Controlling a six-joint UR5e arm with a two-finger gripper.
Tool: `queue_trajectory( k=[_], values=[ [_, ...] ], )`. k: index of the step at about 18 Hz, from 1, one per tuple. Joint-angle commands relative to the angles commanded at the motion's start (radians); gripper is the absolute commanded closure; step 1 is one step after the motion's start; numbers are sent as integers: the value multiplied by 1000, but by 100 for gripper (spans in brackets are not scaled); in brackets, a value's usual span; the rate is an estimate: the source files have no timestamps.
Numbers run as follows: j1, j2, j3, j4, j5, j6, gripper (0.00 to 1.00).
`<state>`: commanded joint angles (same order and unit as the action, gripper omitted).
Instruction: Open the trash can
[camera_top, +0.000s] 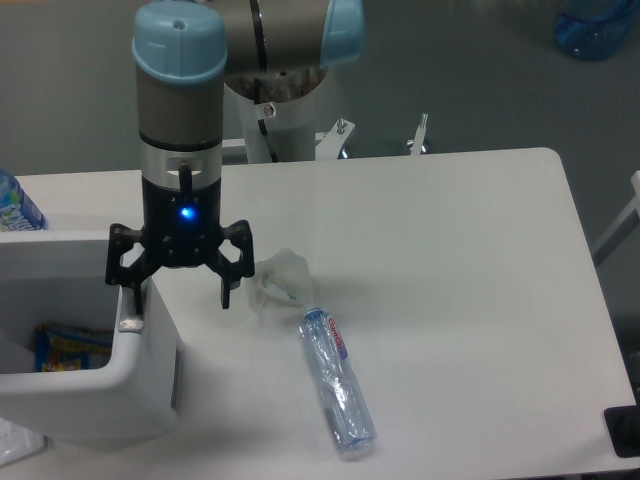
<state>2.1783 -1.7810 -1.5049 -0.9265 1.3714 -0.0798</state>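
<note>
Arm upright over the table's left side, gripper (180, 288) pointing down at a slant

The wrist column drops from a pale-blue capped joint at the top of the view; the black gripper body hangs below it (a small blue light glows on its front face); its two fingers (226, 290) stand spread wide apart, tips downward; nothing sits between them; the left-hand fingertip in the view is low.

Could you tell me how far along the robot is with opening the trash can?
Done, apparently: the large boxy white plastic trash can shows an open top, with a blue and yellow packet visible inside; no lid in view covers it. In hand: the black two-finger gripper hangs open over the can's right rim, one finger at the wall, gripping nothing. Left: probably just withdrawing the arm.
</note>
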Motion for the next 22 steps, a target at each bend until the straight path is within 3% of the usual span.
queue_trajectory(
  k=[4,9,14,16,20,22],
  values=[
    [15,6,34,2,3,11,0],
    [127,8,77,6,40,82,0],
    [182,12,43,-17,265,231,0],
    [204,15,32,-40,299,285,0],
    [290,54,22,-155,308,483,0],
    [320,72,8,-164,310,557,0]
  ],
)
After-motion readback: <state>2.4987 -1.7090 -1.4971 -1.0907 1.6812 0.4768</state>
